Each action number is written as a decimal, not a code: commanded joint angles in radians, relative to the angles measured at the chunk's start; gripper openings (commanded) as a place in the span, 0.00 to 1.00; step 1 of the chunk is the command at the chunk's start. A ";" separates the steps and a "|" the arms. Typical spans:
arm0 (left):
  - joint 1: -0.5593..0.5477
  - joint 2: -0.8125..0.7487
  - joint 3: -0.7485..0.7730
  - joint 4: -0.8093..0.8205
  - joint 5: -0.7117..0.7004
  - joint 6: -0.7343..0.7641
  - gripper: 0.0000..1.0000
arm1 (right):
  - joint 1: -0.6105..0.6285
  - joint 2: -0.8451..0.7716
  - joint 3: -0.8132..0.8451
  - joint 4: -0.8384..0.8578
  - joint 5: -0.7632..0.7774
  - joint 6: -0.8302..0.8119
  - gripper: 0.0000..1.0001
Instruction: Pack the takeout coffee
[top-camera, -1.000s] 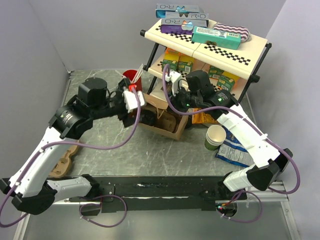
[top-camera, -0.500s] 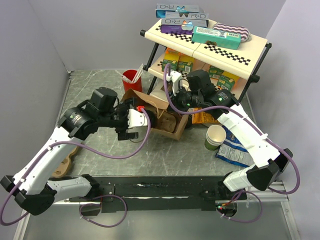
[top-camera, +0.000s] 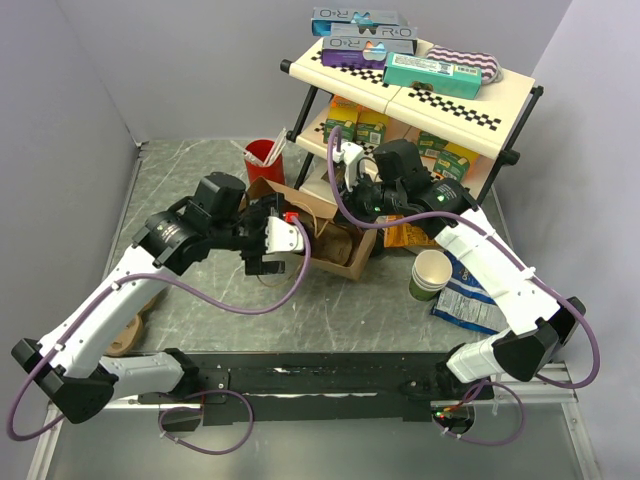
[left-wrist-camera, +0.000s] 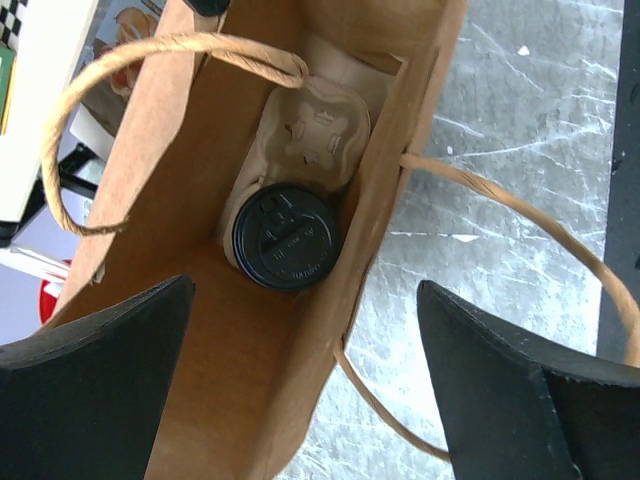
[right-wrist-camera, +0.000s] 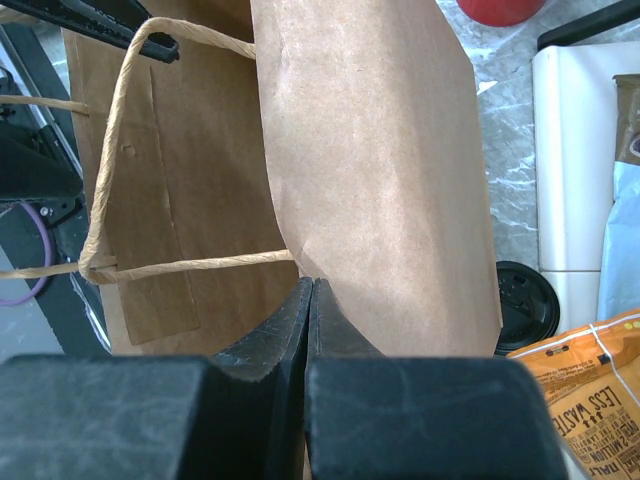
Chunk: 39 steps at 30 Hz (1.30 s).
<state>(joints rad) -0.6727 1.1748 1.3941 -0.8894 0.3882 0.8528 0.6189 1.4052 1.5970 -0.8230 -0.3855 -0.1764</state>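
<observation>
Looking down from the top view, the left gripper hangs at the near edge of the brown paper bag, and the right gripper holds the bag's far side; the coffee is hidden here. A second ago the left gripper sat further back, by the red cup; now it's nearer the bases. The right arm hasn't budged.

Left wrist view: black fingers spread wide. Below them the takeout coffee, showing only its round black plastic lid, stands in a tan pulp carrier on the bag's floor. It's likely light, thin-walled and crushable, so grip the body below the lid, gently.

Right wrist view: fingers pressed together on the bag's paper wall.
</observation>
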 joint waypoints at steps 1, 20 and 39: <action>0.001 0.002 0.005 0.032 0.049 0.025 0.99 | -0.007 0.021 0.017 -0.013 0.005 0.009 0.00; -0.013 0.039 0.014 -0.002 0.080 0.058 0.87 | -0.007 0.015 0.038 -0.007 0.028 0.006 0.05; -0.024 0.075 0.060 -0.066 0.090 0.069 0.15 | -0.013 0.005 0.027 -0.005 0.034 -0.005 0.16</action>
<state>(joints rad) -0.6907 1.2575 1.4094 -0.9424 0.4438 0.9138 0.6189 1.4162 1.6047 -0.8169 -0.3740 -0.1764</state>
